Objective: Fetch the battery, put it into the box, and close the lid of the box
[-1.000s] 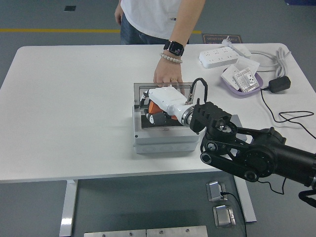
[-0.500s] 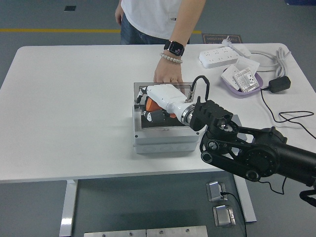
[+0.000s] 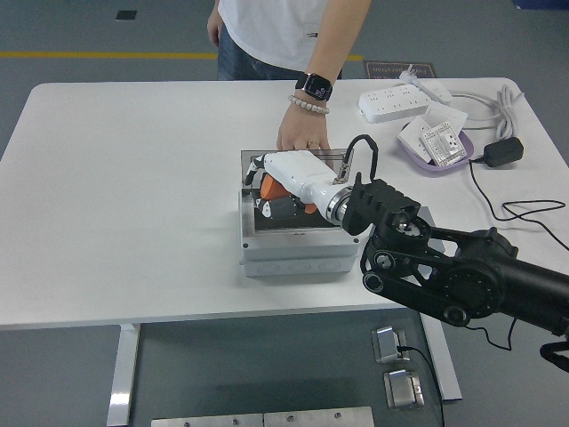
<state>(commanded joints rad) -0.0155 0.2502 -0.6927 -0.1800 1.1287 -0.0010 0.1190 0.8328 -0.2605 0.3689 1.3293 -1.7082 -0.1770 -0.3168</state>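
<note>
A grey box [image 3: 289,256] stands in the middle of the white table [image 3: 124,178], its top open. My right hand [image 3: 267,191], white with dark fingers, reaches into the opening from the right. Its fingers are curled around the orange and black battery [image 3: 273,189], which sits low inside the box, partly hidden by the hand. A person at the far side rests a hand [image 3: 302,135] on the lid [image 3: 252,158] at the box's back edge. How the lid stands is hard to tell. My left arm is out of view.
At the back right lie a white power strip [image 3: 404,100], a purple tray [image 3: 434,163] holding a white packet, a black adapter [image 3: 503,151] and loose cables [image 3: 526,210]. My black right arm [image 3: 453,271] crosses the table's front right edge.
My right hand has shifted slightly left and further over the box opening with the battery. The person's hand has stayed on the lid.
</note>
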